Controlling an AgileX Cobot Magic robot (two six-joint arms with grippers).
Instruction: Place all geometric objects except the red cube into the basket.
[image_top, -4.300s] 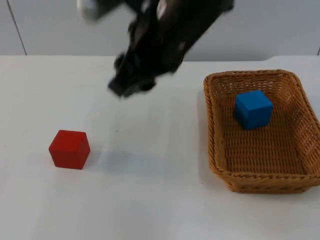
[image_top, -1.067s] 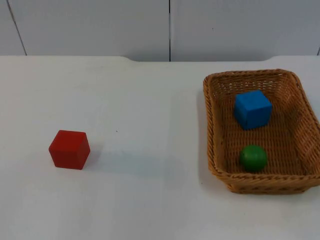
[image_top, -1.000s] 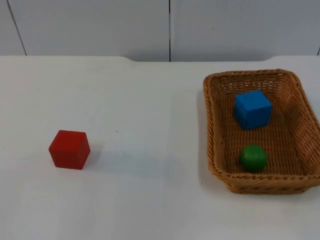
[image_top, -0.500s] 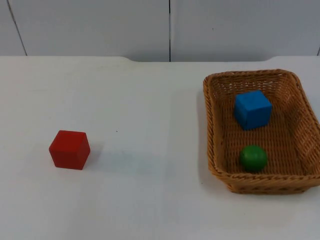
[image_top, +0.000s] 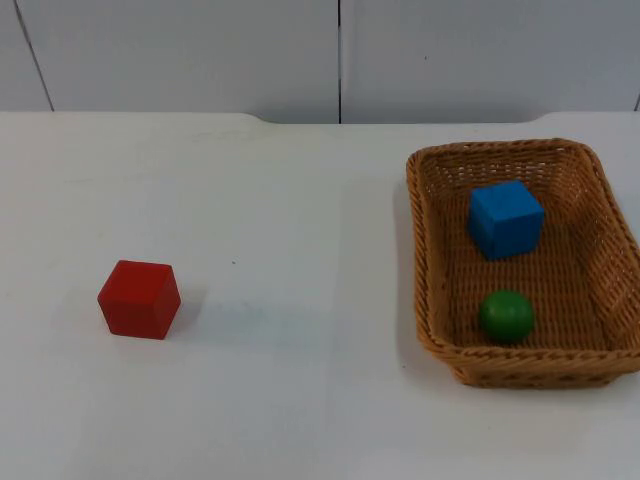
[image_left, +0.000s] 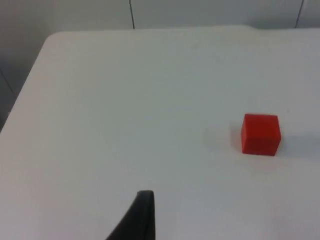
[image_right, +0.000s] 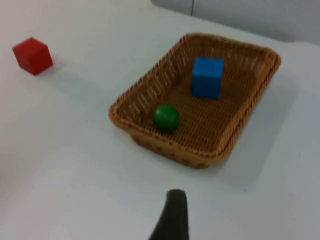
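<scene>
Two shapes, the blue cube (image_top: 507, 218) and green ball (image_top: 506, 315), lie in the basket (image_top: 432, 300), the red cube (image_top: 139, 298) alone on the tabletop (image_top: 300, 250), so the sorting looks finished and no further pick seems needed; whether the left hand or right hand is open cannot be told.

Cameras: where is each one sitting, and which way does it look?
Top view: fixed above, looking down and forward at the table, red cube and basket holding the blue cube and green ball.
Left wrist view: on the left arm, facing the red cube; one black fingertip shows.
Right wrist view: on the right arm, facing the basket; one fingertip shows.
All three see the red cube.
</scene>
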